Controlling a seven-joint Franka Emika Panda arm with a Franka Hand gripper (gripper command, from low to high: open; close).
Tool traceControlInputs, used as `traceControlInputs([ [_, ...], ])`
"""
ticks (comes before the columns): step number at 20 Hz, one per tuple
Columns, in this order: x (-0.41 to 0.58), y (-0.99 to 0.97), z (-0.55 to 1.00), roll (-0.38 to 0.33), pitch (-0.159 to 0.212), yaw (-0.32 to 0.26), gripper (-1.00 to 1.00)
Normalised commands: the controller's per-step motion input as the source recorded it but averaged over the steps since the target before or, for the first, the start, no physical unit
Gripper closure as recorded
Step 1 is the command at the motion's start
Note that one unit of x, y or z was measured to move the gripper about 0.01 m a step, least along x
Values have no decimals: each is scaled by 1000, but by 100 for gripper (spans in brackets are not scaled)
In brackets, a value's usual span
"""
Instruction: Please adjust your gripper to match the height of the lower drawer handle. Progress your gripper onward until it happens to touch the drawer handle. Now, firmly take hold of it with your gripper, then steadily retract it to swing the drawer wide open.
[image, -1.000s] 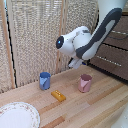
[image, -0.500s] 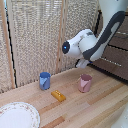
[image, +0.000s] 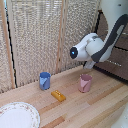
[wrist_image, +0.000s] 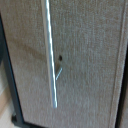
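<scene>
Approach step: the arm nears the lower drawer handle (wrist_image: 50, 55), not yet touching.
Next, advance squarely onto the bar; the fingers are open.

Home-like lab mock-up, wooden table (image: 95, 107), reed screen (image: 35, 35), cups, plate (image: 17, 116)

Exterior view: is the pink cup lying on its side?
No. The pink cup stands upright on the wooden table, open end up, apart from the blue cup.
</scene>
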Motion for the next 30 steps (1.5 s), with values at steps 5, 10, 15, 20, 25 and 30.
traceControlInputs([
  [5, 0, -346, -333, -180, 29, 123, -100],
  [10, -155, -333, -33, -249, 11, 68, -100],
  [15, -229, -436, 25, -89, 25, 100, -100],
  [20, -34, -416, 15, 121, 3, 98, 100],
  [25, 0, -442, 98, 221, 0, 103, 100],
  [30, 3, -253, 43, 141, 21, 153, 100],
])
